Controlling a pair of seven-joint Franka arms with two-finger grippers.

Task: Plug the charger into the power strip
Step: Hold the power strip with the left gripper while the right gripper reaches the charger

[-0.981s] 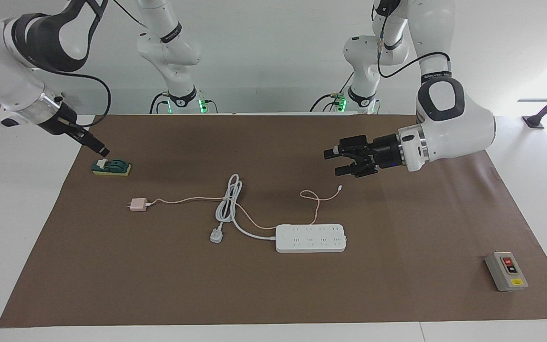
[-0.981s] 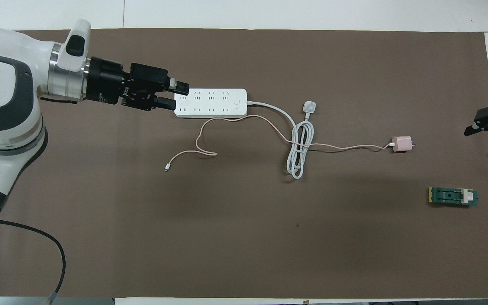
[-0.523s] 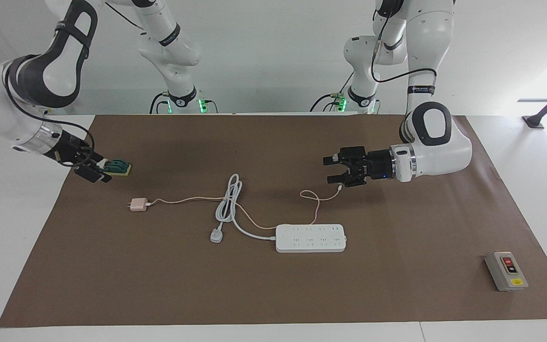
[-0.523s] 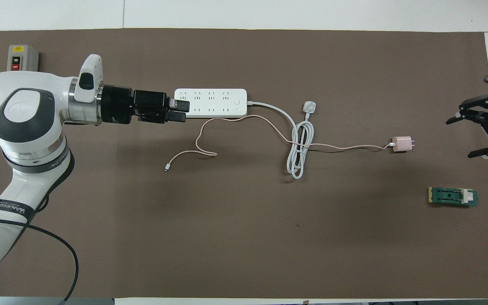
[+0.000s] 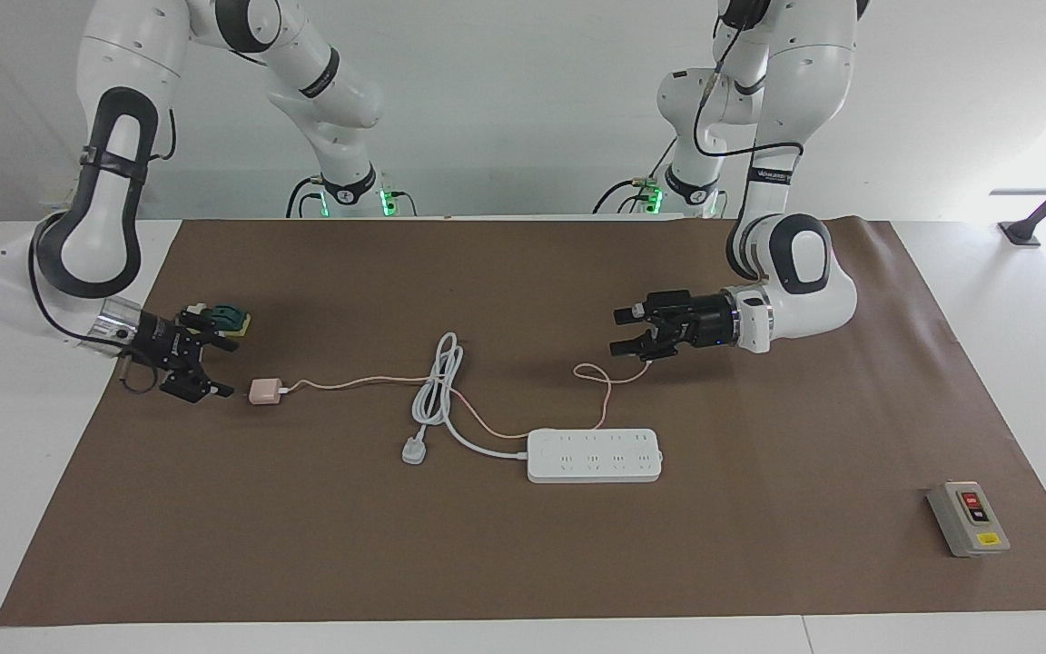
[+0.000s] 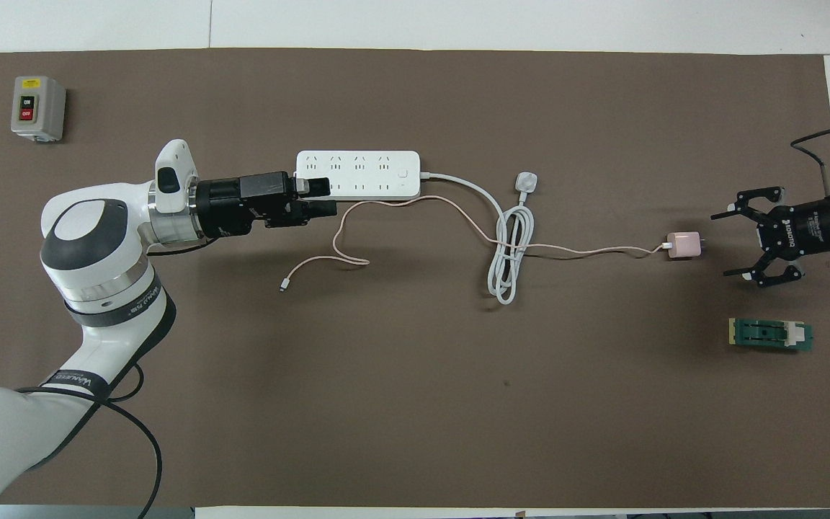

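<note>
Right gripper [image 5: 207, 363] fingers spread apart, empty, low over brown mat [image 5: 759, 563] just beside small pale-pink cube charger [image 5: 262, 391]; prongs face gripper. Green-and-yellow block [image 5: 231, 319] near, toward robots. Left gripper [image 5: 625, 332] fingers apart, empty, high by power strip's end. Long flat white power strip [image 5: 594, 455] mid-table, outlets up. Coiled white cord [image 5: 437, 386] crosses pink cable. Grey button box [image 5: 968, 519] well apart.
</note>
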